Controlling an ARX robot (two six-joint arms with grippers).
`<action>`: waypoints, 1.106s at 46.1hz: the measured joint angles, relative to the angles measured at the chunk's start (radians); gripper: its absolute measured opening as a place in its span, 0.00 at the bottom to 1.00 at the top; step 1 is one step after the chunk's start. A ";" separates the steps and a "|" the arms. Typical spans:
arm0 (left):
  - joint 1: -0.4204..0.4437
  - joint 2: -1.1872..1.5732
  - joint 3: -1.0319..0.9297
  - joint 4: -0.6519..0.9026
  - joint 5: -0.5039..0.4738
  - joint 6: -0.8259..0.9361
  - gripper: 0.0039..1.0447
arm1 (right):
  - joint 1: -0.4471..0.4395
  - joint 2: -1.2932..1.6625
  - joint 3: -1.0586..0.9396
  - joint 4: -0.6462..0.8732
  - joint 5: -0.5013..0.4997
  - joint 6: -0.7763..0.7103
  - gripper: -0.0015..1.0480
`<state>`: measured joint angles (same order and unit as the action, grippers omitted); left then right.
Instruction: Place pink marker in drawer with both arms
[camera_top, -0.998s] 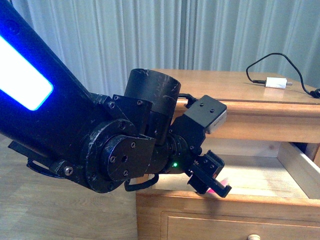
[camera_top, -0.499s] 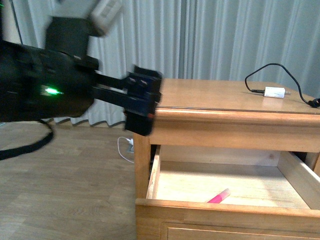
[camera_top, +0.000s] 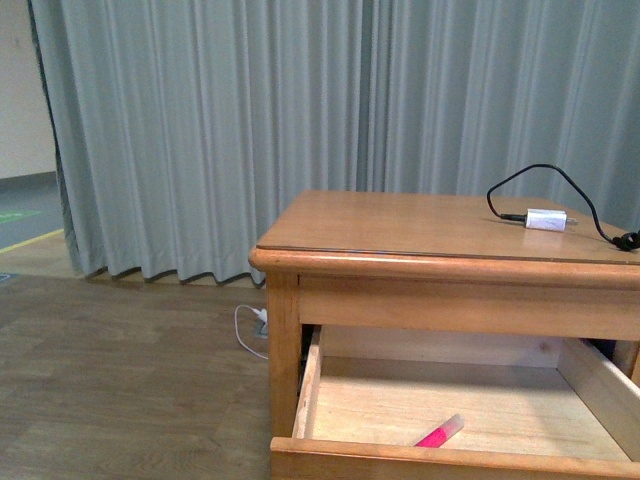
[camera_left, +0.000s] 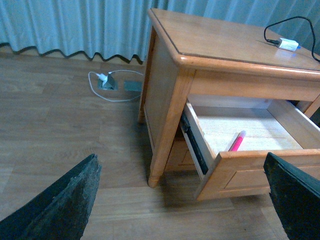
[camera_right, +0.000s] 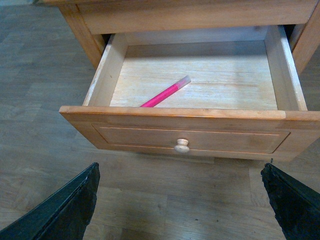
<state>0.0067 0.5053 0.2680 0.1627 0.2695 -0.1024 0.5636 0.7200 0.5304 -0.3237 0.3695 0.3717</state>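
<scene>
The pink marker (camera_top: 440, 432) (camera_left: 236, 142) (camera_right: 165, 93) lies loose on the floor of the pulled-out drawer (camera_top: 310, 385) (camera_left: 250, 167) (camera_right: 165, 131), slanted, whitish cap toward the back. The drawer has a round pale knob (camera_right: 182, 146) on its front panel. My left gripper (camera_left: 182, 200) is open and empty above the floor, beside the nightstand's left corner, well away from the marker. My right gripper (camera_right: 180, 202) is open and empty over the floor in front of the drawer, facing the knob. Neither arm shows in the front view.
The honey-coloured nightstand (camera_top: 400, 225) (camera_left: 210, 40) carries a small white charger with black cable (camera_top: 546, 219) (camera_left: 288, 44). Grey curtains (camera_top: 250, 120) hang behind. A white plug and cord (camera_left: 105, 82) lie on the wooden floor left of the nightstand.
The left arm, which held its gripper over the marker in the drawer a second ago, has swung up and left out of the front view. The marker stays lying in the drawer.
</scene>
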 joint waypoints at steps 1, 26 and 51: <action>0.008 -0.038 -0.016 -0.028 -0.001 -0.010 0.94 | 0.000 0.000 0.000 0.000 0.000 0.000 0.92; -0.002 -0.497 -0.244 -0.169 -0.266 0.043 0.62 | 0.000 0.000 0.000 0.000 0.000 0.000 0.92; -0.003 -0.502 -0.244 -0.167 -0.269 0.095 0.04 | 0.000 0.000 0.000 -0.001 0.003 0.000 0.92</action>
<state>0.0032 0.0036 0.0238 -0.0048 0.0010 -0.0078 0.5636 0.7197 0.5301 -0.3244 0.3725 0.3721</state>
